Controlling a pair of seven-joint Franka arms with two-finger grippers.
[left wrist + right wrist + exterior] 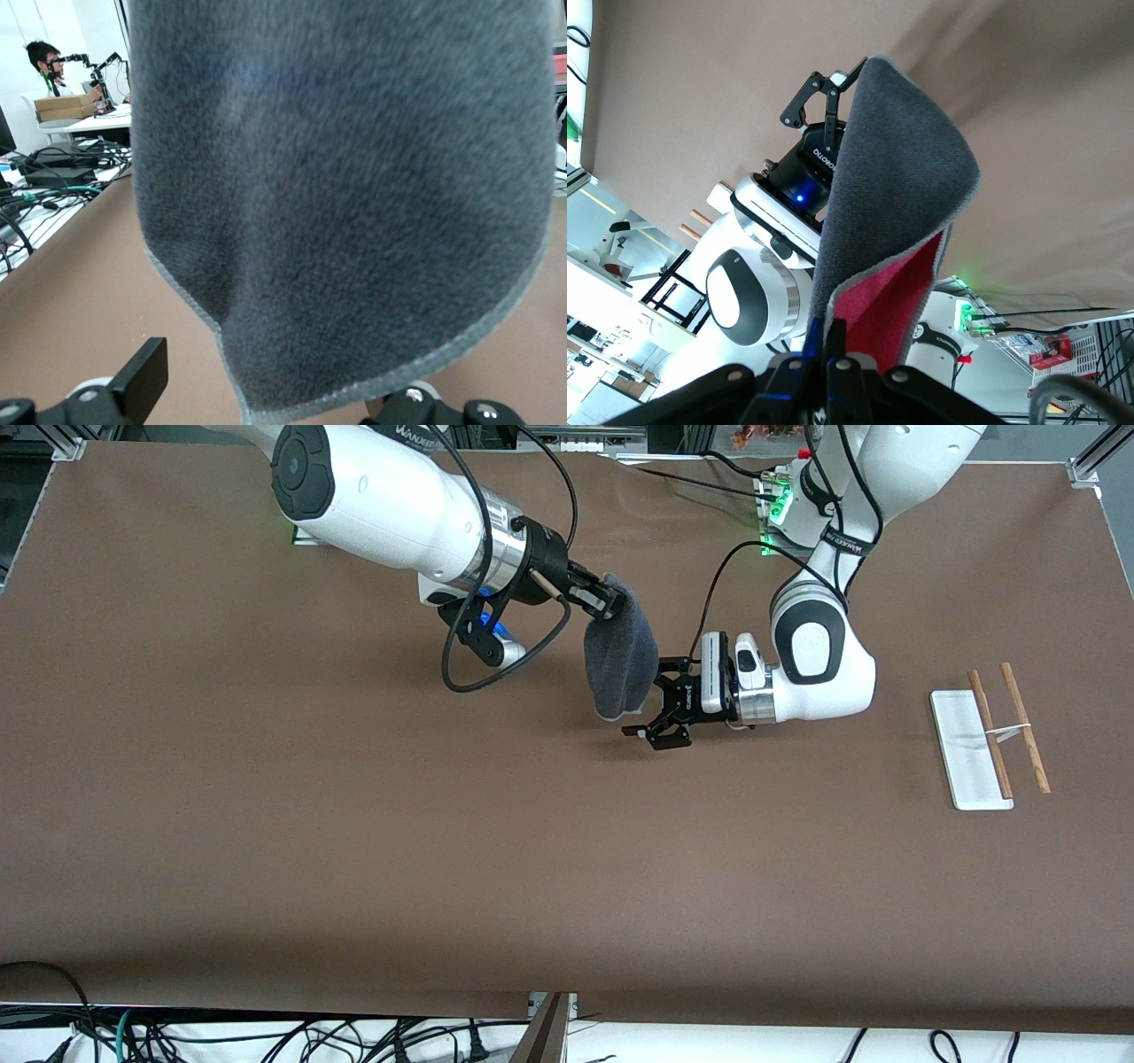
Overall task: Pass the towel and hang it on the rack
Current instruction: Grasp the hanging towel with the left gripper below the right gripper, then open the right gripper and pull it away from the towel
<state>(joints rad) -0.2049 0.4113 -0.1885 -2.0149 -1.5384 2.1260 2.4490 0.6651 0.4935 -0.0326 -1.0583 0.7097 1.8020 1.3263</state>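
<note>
Your right gripper (pixel 609 597) was clamped on the towel (pixel 620 657) above mid-table; your left gripper (pixel 657 710), fingers apart, flanked its hanging edge; the rack (pixel 971 755) stood toward the left arm's end.

The small soft grey-and-pink cloth towel (pixel 620 657) hangs from the right gripper (pixel 609 598) above the middle of the brown surface (pixel 354 850). The left gripper (pixel 657 710), jaws apart, sits just beside the towel's lower edge. The white-based, wooden-rod rack (pixel 990 731) stands well apart, toward the left arm's end.
</note>
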